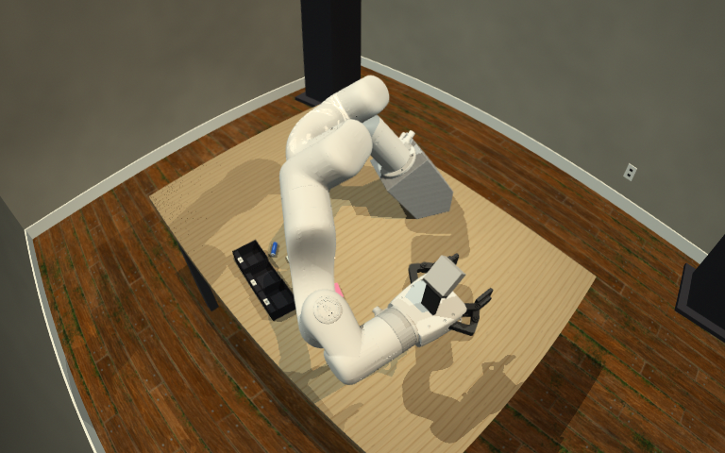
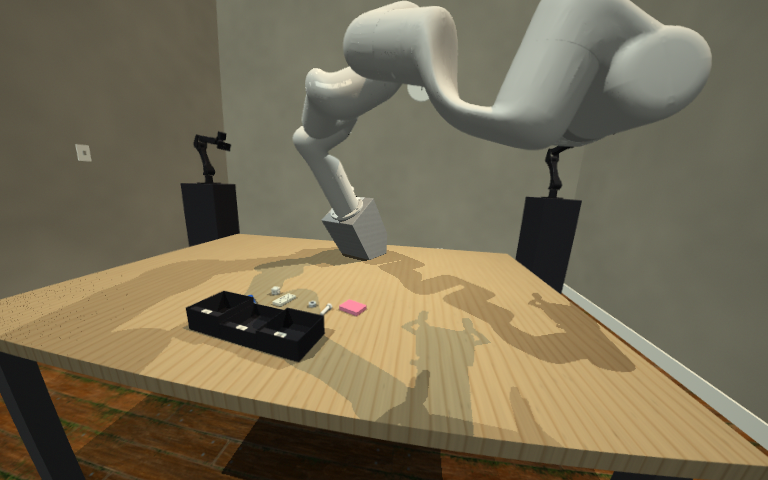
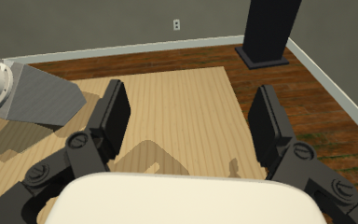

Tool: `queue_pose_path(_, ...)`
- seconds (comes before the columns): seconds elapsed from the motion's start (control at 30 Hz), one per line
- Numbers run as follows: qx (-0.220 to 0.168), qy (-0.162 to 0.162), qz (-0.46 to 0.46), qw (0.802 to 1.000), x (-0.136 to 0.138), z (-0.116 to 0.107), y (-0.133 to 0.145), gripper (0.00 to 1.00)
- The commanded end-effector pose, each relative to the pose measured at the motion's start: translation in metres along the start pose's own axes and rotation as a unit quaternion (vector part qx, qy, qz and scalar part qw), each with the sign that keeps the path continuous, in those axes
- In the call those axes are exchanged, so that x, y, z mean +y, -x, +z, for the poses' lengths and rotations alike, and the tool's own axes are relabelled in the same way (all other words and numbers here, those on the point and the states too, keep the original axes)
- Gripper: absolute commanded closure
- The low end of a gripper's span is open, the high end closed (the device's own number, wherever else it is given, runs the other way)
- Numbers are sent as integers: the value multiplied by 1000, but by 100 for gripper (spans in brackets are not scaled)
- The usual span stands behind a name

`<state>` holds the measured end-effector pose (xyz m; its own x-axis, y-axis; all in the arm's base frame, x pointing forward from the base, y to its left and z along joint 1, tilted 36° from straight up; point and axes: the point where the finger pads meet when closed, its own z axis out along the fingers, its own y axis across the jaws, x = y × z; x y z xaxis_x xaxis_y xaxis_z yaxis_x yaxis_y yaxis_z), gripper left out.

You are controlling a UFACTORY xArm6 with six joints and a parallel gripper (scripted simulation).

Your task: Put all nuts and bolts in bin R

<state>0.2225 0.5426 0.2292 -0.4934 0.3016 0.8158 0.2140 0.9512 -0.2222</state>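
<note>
From the top, the gripper (image 1: 454, 288) is hovering above the desk (image 1: 513, 267), fingers spread wide and gripping nothing, well apart from the black bin (image 1: 262, 286) near the desk's edge. In the exterior view, a bolt (image 2: 326, 308) and a nut (image 2: 310, 303) are lying just beside the bin, near a pink block (image 2: 352, 307). In the wrist view, both pads (image 3: 117, 112) are standing far apart over bare desk.
</note>
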Motion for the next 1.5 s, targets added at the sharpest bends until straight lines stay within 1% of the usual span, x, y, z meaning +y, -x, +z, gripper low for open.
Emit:
queue_pose_path(0.0, -1, 0, -2, 1000, 0, 0, -2, 0)
queue_pose_path(0.53, -1, 0, -2, 1000, 0, 0, -2, 0)
queue_pose_path(0.57, -1, 1, -2, 1000, 0, -1, 6, 93)
queue_pose_path(1.03, -1, 1, -2, 1000, 6, -3, 122, 93)
queue_pose_path(1.1, -1, 1, -2, 1000, 6, -3, 122, 93)
queue_pose_path(1.3, -2, 2, -2, 1000, 0, 2, 170, 93)
queue_pose_path(1.47, -2, 2, -2, 1000, 0, 3, 172, 93)
